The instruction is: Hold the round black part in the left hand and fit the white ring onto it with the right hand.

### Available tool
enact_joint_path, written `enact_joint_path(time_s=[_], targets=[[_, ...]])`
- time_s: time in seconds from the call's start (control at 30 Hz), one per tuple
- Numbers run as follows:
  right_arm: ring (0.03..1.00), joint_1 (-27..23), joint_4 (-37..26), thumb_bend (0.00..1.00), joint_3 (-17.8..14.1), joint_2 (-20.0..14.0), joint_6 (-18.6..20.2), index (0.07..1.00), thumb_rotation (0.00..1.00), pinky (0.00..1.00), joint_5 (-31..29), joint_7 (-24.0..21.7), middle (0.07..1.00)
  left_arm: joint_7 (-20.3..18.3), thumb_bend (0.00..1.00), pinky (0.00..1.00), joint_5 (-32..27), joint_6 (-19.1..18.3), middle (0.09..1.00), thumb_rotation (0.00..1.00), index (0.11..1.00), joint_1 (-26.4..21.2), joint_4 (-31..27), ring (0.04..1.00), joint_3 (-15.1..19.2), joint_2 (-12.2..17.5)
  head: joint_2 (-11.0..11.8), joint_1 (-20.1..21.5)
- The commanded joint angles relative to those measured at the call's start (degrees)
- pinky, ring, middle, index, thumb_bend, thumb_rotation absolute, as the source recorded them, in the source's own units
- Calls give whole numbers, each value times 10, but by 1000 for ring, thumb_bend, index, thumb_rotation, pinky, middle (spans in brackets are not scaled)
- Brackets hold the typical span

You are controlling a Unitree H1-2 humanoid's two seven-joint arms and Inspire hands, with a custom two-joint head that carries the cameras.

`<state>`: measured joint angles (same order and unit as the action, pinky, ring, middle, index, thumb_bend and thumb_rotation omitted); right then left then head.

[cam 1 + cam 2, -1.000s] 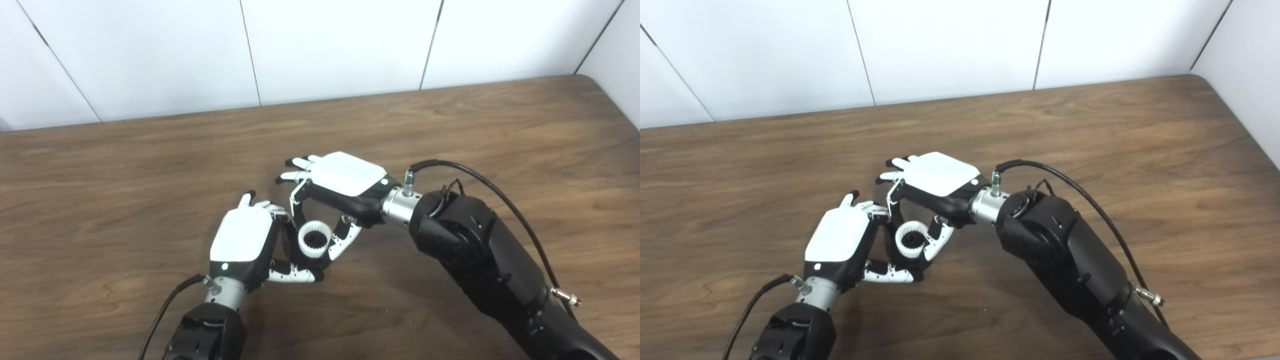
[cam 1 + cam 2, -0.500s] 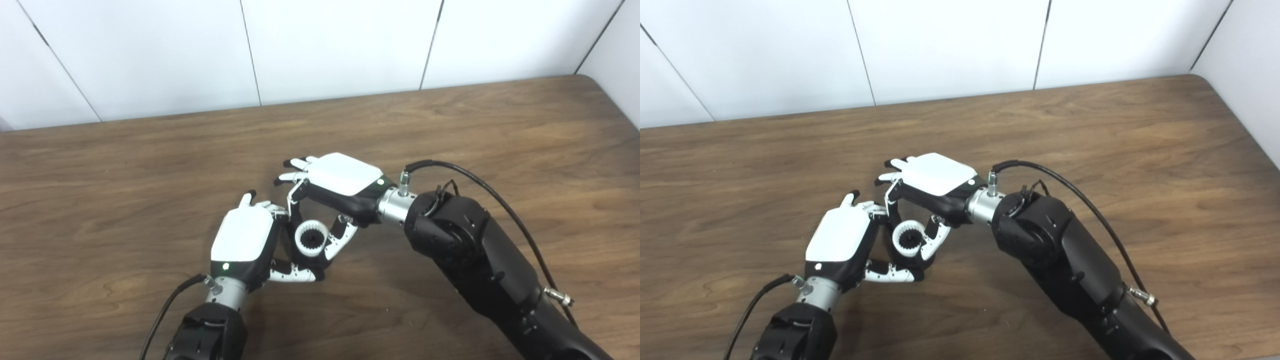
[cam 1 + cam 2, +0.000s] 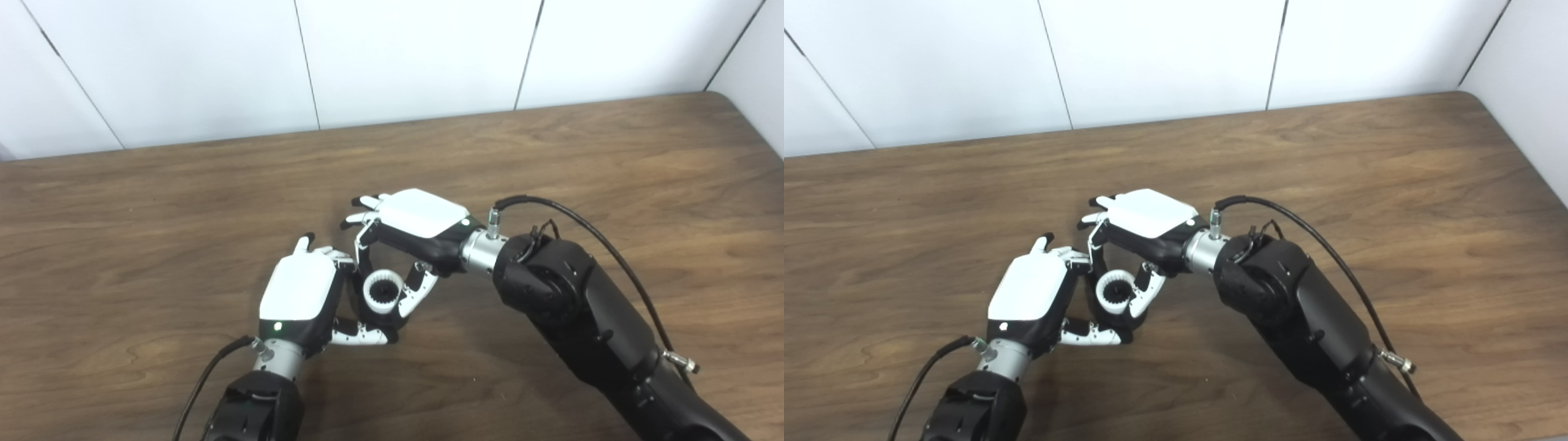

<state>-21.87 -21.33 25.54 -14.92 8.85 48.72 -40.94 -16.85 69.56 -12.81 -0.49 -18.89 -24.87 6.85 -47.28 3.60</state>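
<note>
The white ring (image 3: pixel 383 291), toothed on its inside, sits between my two hands at the middle of the table, over a dark round centre. The round black part (image 3: pixel 367 313) shows only as dark edges under and beside the ring, cupped in my left hand (image 3: pixel 299 295), whose thumb curls below it. My right hand (image 3: pixel 416 219) reaches in from the right, its thumb and a finger pinching the ring from both sides. Whether the ring is seated on the black part is hidden by the fingers.
The brown wooden table (image 3: pixel 551 153) runs back to a white panelled wall (image 3: pixel 404 55). A black cable (image 3: pixel 588 226) loops over my right forearm, and another trails from my left wrist. The table's rounded right corner lies at the upper right.
My right forearm has drifted slightly left, while my right hand and the white ring have stayed in about the same place. The left hand has stayed put.
</note>
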Motion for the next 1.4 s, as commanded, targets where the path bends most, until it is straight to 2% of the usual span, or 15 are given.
enact_joint_path(time_s=[0.0, 0.27, 0.67, 0.7, 0.73, 0.8, 1.07, 1.37], targets=[[1000, -23, -7, 524, -8, 2, 0, 484, 135, 1000, 0, 6, 901, -20, 525, 1000, 8, -2, 749, 58, 485, 5, 7, 848, -7, -1, -1, 0], [1000, -18, -10, 525, -8, 3, 7, 485, 135, 1000, 1, 5, 897, -21, 525, 1000, 7, -3, 750, 57, 483, 5, 6, 851, -6, -3, -1, 0], [1000, -20, -14, 524, -5, -6, -2, 492, 153, 1000, -1, 2, 905, -21, 525, 1000, 8, -2, 749, 57, 483, 4, 8, 846, -7, -4, -2, 1], [1000, -20, -14, 776, -6, -6, -3, 552, 212, 1000, -2, 2, 908, -22, 525, 1000, 7, -3, 751, 57, 484, 4, 8, 850, -7, -4, -2, 1], [1000, -20, -13, 865, -6, -6, -4, 573, 233, 1000, -3, 3, 908, -24, 525, 1000, 8, -3, 751, 57, 484, 4, 8, 851, -7, -4, -2, 1], [1000, -19, -11, 944, -7, -7, -8, 594, 255, 1000, -6, 6, 909, -25, 525, 1000, 9, -3, 751, 57, 484, 4, 7, 854, -7, -4, -2, 1], [1000, -21, -9, 978, -6, -9, -11, 627, 276, 1000, -4, 4, 915, -25, 525, 1000, 10, -4, 750, 57, 483, 5, 6, 852, -7, -4, -3, 2], [1000, -22, -13, 976, -8, -8, -3, 620, 249, 1000, -3, -3, 917, -27, 525, 1000, 11, -4, 750, 58, 484, 5, 6, 852, -6, -6, -4, 2]])
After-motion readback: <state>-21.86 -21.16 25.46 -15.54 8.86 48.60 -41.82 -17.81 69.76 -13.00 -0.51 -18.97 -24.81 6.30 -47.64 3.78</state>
